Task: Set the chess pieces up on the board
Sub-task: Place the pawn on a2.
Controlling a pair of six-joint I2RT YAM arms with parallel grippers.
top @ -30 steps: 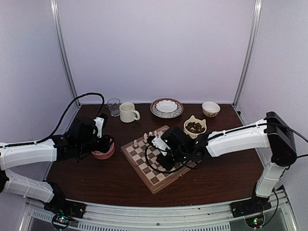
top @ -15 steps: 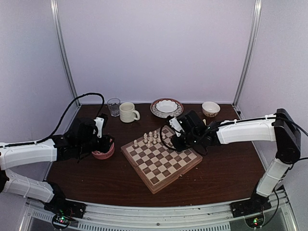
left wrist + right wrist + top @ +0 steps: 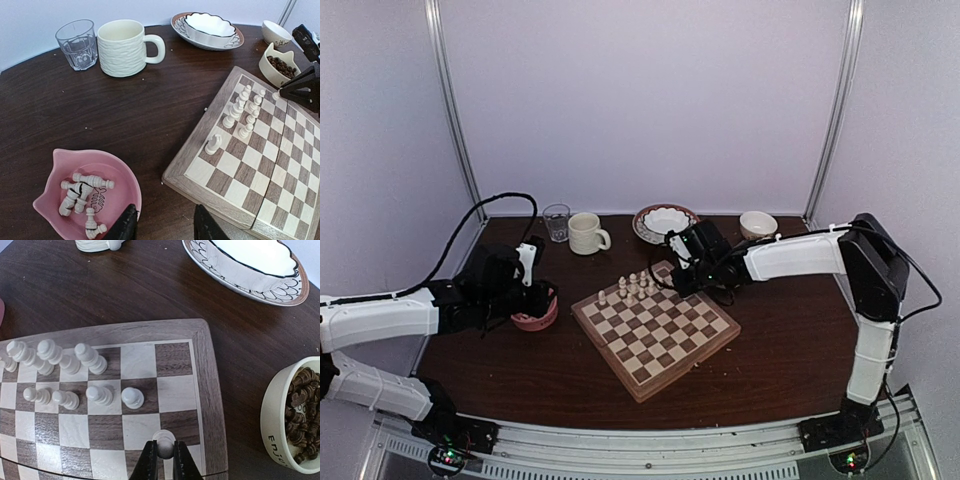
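Black fingers (image 3: 149, 461) of your right gripper (image 3: 165, 463) are clamped on a cream pawn (image 3: 164, 445) at the bottom centre of the right wrist view. The pawn is over a light square near the right edge of the board (image 3: 174, 393). Up and to the left, more cream chessmen (image 3: 91, 358) stand upright in two short rows by the board's far rim. Right of the board sits a cream bowl (image 3: 269, 415) of dark brown bits, and a scalloped white dish (image 3: 250, 270) lies at the upper right.

Your left gripper (image 3: 165, 227) has its fingers (image 3: 126, 227) apart with nothing between them, at the bottom of the left wrist view. Just left of them a pink bowl (image 3: 122, 182) holds several pale pieces (image 3: 82, 192) lying on their sides. A cream mug (image 3: 125, 47) and a glass (image 3: 76, 44) stand at the upper left.
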